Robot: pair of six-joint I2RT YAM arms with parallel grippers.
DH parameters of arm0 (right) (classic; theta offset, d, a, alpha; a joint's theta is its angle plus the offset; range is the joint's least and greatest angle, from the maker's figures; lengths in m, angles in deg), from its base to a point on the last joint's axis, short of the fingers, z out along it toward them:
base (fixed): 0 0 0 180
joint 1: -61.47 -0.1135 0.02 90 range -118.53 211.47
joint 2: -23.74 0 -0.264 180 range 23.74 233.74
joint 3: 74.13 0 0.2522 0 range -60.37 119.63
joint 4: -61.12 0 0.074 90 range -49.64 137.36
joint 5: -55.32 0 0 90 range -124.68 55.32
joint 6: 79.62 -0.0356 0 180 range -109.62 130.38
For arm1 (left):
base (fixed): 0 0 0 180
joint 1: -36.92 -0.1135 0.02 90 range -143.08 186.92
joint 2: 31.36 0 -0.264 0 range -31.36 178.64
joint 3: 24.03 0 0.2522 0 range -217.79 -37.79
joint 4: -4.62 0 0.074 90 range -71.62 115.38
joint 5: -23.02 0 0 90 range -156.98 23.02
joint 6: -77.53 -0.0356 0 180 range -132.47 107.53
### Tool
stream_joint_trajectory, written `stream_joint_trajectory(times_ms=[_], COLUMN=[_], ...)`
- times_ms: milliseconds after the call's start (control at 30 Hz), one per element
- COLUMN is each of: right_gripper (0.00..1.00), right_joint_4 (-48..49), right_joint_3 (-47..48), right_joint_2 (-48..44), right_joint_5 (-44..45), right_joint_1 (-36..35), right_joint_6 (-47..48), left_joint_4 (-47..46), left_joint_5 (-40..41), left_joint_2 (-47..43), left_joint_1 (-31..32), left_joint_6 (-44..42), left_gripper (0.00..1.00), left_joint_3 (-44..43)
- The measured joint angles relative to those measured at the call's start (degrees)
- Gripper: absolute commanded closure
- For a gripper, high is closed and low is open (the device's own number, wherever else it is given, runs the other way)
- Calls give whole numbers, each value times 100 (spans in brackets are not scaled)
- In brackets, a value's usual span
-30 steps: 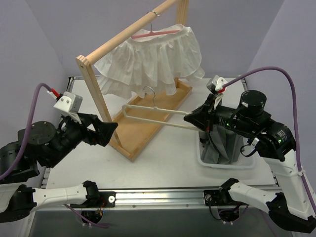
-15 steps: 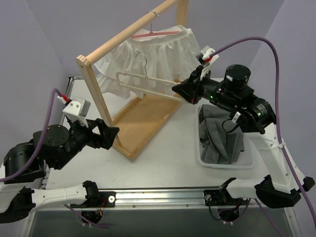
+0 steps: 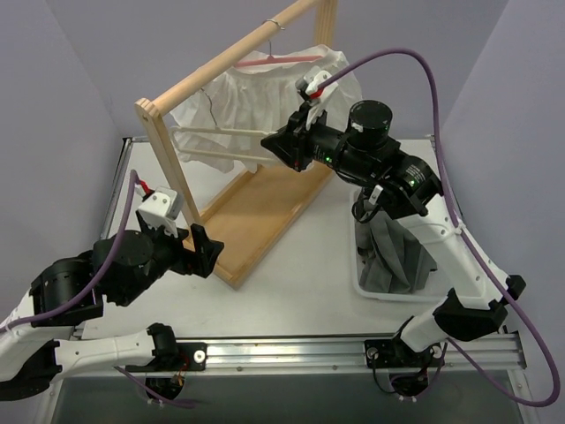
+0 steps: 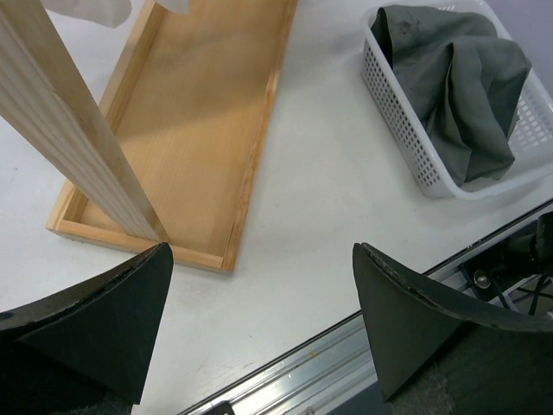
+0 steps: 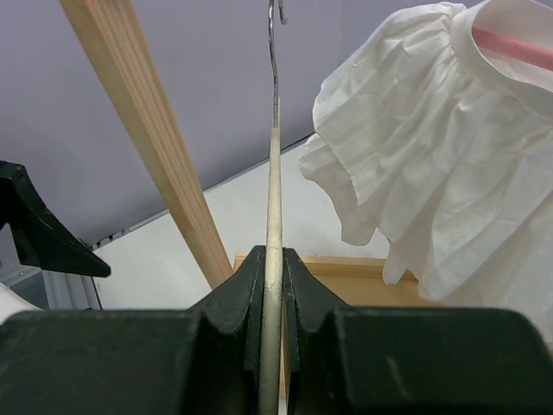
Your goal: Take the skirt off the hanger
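My right gripper (image 3: 275, 144) is shut on a bare cream hanger (image 3: 216, 144) and holds it level, high up beside the wooden rail (image 3: 221, 66). In the right wrist view the jaws (image 5: 272, 259) clamp the hanger's bar (image 5: 273, 173), with its wire hook pointing up. A grey skirt (image 3: 397, 256) lies crumpled in the white basket (image 3: 364, 287); it also shows in the left wrist view (image 4: 458, 78). My left gripper (image 3: 199, 252) is open and empty, high over the table near the rack's front corner (image 4: 263, 251).
A white ruffled skirt (image 3: 265, 97) hangs on a pink hanger (image 3: 282, 58) from the rail, just behind the held hanger (image 5: 432, 173). The rack's upright post (image 3: 172, 172) and wooden base tray (image 3: 256, 212) stand mid-table. The metal front rail (image 4: 346, 363) runs below my left gripper.
My right arm has lifted the cream hanger up and to the left, from above the wooden tray to beside the rail. My left arm has moved lower.
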Motion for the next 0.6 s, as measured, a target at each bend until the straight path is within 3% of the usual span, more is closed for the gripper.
stream_joint_trajectory(times_ms=[600], right_gripper=[100], right_joint_4=[-289], right_joint_3=[20], right_joint_2=[-651], right_joint_5=[881], right_joint_1=[-695], right_joint_6=[144], left_joint_4=[-68], left_joint_5=[-140], left_joint_2=[107], left_joint_1=[0], left_joint_6=[22], left_gripper=[6], left_joint_3=[278])
